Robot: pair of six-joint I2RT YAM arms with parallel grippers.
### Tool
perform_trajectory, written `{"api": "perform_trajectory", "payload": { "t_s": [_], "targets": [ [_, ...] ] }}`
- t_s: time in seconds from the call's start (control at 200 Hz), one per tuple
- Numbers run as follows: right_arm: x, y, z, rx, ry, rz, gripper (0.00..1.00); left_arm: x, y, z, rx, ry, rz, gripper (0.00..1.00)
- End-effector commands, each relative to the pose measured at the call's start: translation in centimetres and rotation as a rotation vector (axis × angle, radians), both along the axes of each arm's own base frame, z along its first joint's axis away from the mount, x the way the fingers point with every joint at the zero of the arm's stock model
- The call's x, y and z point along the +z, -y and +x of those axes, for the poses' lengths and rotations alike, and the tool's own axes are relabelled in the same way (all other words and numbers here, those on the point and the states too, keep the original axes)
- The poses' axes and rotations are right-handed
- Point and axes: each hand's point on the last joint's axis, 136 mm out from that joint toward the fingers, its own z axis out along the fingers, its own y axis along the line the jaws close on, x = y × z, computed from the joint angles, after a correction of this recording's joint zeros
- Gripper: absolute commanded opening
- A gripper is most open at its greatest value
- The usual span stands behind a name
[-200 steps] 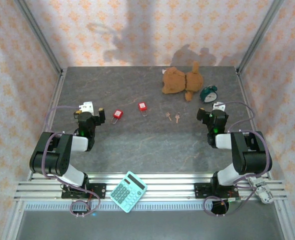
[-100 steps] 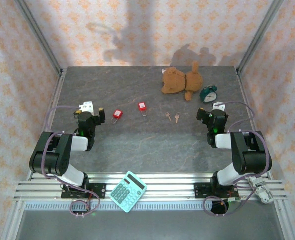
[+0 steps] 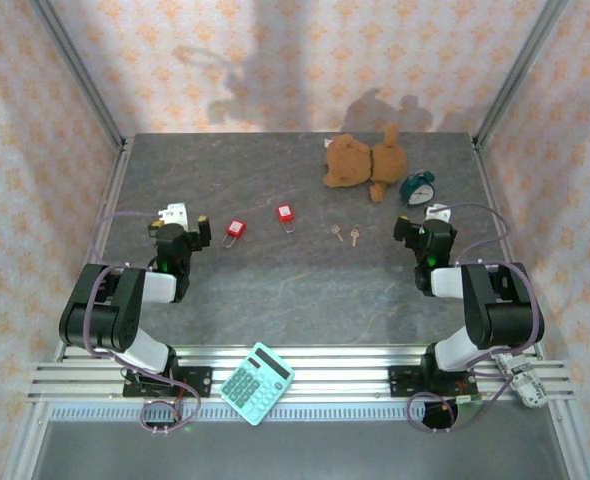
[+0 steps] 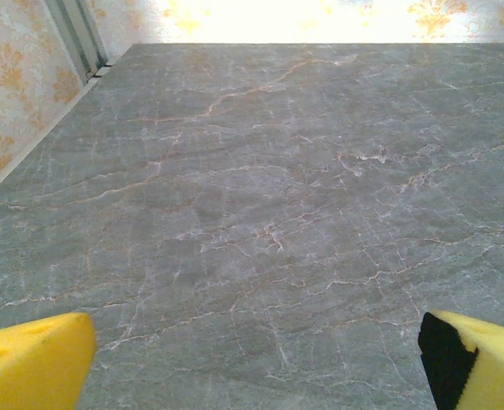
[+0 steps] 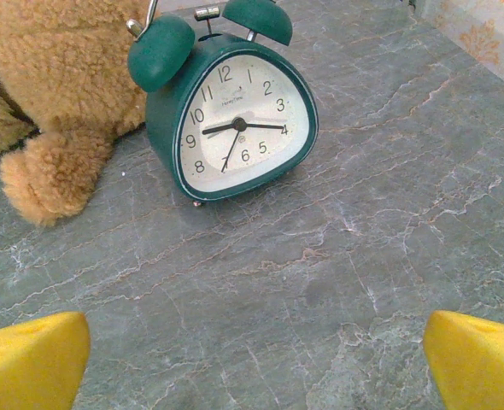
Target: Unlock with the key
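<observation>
So far nothing is done: the locks (image 3: 235,229) lie on the table (image 3: 305,290) mid-way between our arms, the keys (image 3: 355,236) near them to the right, untouched. Our left gripper (image 4: 252,363) and right gripper (image 5: 256,359) gape wide, empty. Picking, inserting and turning are all left.

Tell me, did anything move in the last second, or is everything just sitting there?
Nothing visibly changed. The left gripper and right gripper stay open and empty. The left padlock, right padlock, left key and right key lie where they were, as do the teddy bear and alarm clock.
</observation>
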Motion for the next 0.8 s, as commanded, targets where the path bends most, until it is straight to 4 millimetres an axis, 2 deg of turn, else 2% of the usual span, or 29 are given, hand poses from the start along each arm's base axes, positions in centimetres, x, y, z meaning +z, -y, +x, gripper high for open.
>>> {"api": "perform_trajectory", "payload": {
  "t_s": [0.0, 0.19, 0.24, 0.315, 0.365, 0.45, 0.501, 0.546, 0.586, 0.631, 0.676, 0.706, 0.751, 0.796],
  "targets": [
    [0.8, 0.2, 0.4, -0.012, 0.018, 0.003, 0.99, 0.7, -0.5, 0.4, 0.019, 0.018, -0.012, 1.00],
    [0.9, 0.1, 0.5, -0.002, 0.021, 0.003, 0.99, 0.8, -0.9, 0.2, 0.047, 0.029, -0.005, 1.00],
    [1.4, -0.7, 0.7, 0.041, 0.008, -0.003, 0.99, 1.7, -1.6, -0.3, 0.099, 0.054, 0.009, 1.00],
    [3.3, -1.7, 1.0, 0.083, -0.049, -0.022, 0.99, 4.0, -2.6, -1.4, 0.169, 0.077, 0.015, 1.00],
    [5.6, -1.9, 1.2, 0.075, -0.048, -0.026, 0.99, 6.0, -2.7, -2.0, 0.184, 0.086, 0.018, 1.00],
    [10.6, -2.7, 0.7, 0.072, 0.037, -0.013, 0.99, 11.0, -2.7, -3.3, 0.211, 0.155, 0.007, 1.00],
    [13.5, -3.7, 0.3, 0.078, 0.064, -0.024, 0.99, 14.4, -3.8, -4.8, 0.311, 0.229, -0.092, 1.00],
    [17.1, -4.3, -0.5, 0.070, 0.091, -0.017, 0.99, 16.9, -4.8, -6.7, 0.419, 0.285, -0.218, 1.00],
    [19.1, -4.5, -1.2, 0.050, 0.076, 0.035, 0.99, 18.7, -5.3, -8.4, 0.476, 0.310, -0.322, 1.00],
    [20.6, -4.8, -1.8, 0.024, 0.063, 0.149, 0.99, 20.7, -4.8, -9.7, 0.445, 0.323, -0.379, 1.00],
    [21.0, -4.9, -2.5, -0.001, 0.027, 0.230, 0.99, 21.9, -4.2, -11.1, 0.403, 0.324, -0.393, 1.00],
    [20.7, -4.7, -2.6, -0.033, 0.018, 0.278, 0.99, 22.1, -5.0, -12.4, 0.457, 0.376, -0.435, 1.00],
    [19.5, -3.9, -2.8, -0.117, 0.015, 0.366, 0.99, 21.5, -6.4, -14.4, 0.569, 0.487, -0.553, 1.00],
    [17.8, -3.4, -2.9, -0.159, -0.007, 0.444, 0.99, 21.8, -5.8, -14.6, 0.494, 0.540, -0.592, 1.00]
  ]
}}
